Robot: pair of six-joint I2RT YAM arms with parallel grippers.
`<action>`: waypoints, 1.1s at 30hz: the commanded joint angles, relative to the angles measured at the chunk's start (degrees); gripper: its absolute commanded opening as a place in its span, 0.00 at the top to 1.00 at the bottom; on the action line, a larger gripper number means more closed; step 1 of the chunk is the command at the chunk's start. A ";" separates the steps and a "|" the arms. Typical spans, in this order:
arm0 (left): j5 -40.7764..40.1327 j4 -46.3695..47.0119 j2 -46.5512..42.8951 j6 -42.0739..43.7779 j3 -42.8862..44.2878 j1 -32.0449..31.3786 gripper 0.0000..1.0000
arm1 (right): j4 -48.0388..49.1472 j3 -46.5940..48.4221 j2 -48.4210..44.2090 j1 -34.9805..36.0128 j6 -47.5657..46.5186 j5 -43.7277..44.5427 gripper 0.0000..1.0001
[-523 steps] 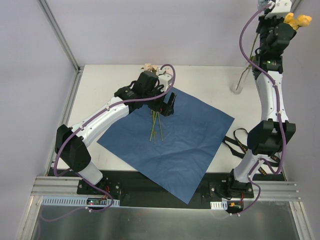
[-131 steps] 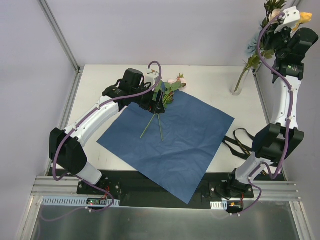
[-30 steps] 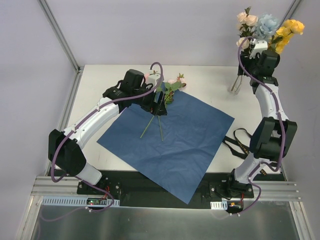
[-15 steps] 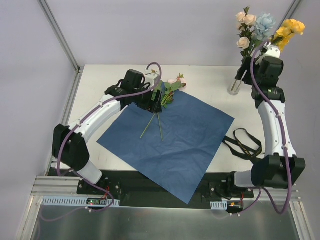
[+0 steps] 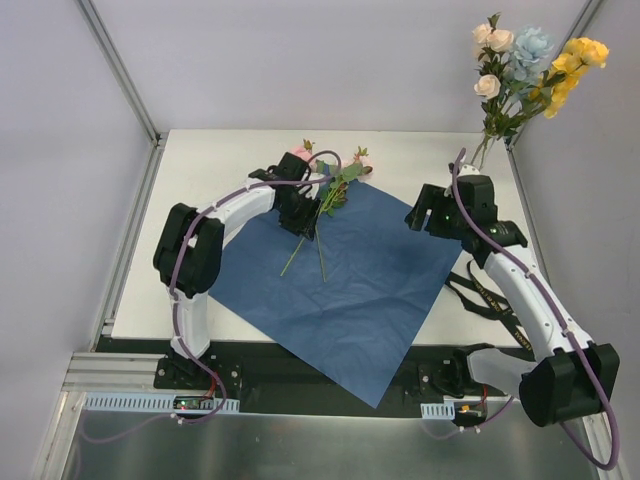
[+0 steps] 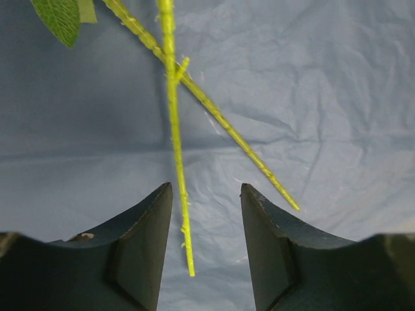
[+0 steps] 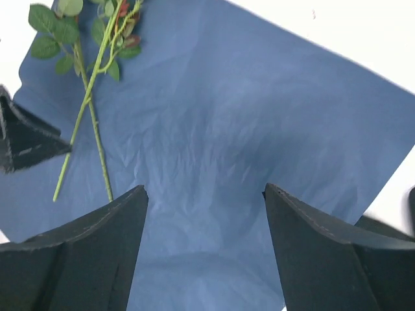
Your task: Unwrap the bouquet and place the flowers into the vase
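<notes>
step: I'm on the flower transfer. The blue paper point(image 5: 370, 290) lies flat at centre, several flowers point(image 5: 520, 60) stand in the vase point(image 5: 477, 162) at upper right, and two sprays point(image 5: 335, 185) lie on the paper's upper left part.
left claw point(image 6: 206, 188): partly open, low over the paper, straddling one stem point(image 6: 172, 129). No pinch that I can see, so it holds nothing.
right claw point(image 7: 204, 189): wide open, empty, above the paper's right part.
next: I judge the left claw must shut on that stem alone, since the second stem point(image 6: 227, 126) crosses it just above. Then lift and carry it to the narrow vase mouth.
hidden: vase glass barely readable, its base behind my right arm. Blooms are cut off in the left wrist view. The ribbon point(image 5: 480, 290) on the desk point(image 5: 200, 180) at right runs partly under that arm.
</notes>
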 commanded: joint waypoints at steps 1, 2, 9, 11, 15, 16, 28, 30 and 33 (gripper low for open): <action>-3.17 -1.60 2.88 -1.41 3.38 -0.66 0.57 | 1.36 -2.38 -3.20 0.70 1.84 -4.45 0.25; -3.52 -1.60 3.41 -1.68 3.47 -0.93 0.60 | 1.44 -3.17 -3.37 0.70 1.84 -4.99 0.25; -12.65 -3.01 6.75 -0.62 3.91 -4.18 0.71 | 1.79 -5.89 -4.51 0.87 0.53 -7.72 0.24; -12.93 -3.18 7.10 -0.89 3.91 -4.36 0.78 | 1.80 -6.69 -4.78 0.79 0.44 -8.33 0.24; -15.12 -3.36 5.18 -1.94 3.82 -5.14 0.97 | 1.53 -7.39 -5.04 0.79 0.53 -9.03 0.24; -15.91 -3.36 4.56 -2.20 3.99 -5.32 1.00 | 1.45 -7.13 -4.87 0.79 0.53 -9.73 0.24; -7.05 -3.36 -10.29 -6.60 5.84 -6.03 1.00 | 5.39 -0.89 3.48 0.26 9.66 -23.70 0.14; -4.68 -3.36 -12.31 -7.48 5.76 -6.03 1.00 | 9.17 -0.10 4.53 0.35 11.24 -27.55 0.15; -0.98 -3.27 -14.51 -8.53 5.23 -6.03 1.00 | 14.70 0.95 5.41 0.61 14.14 -30.82 0.14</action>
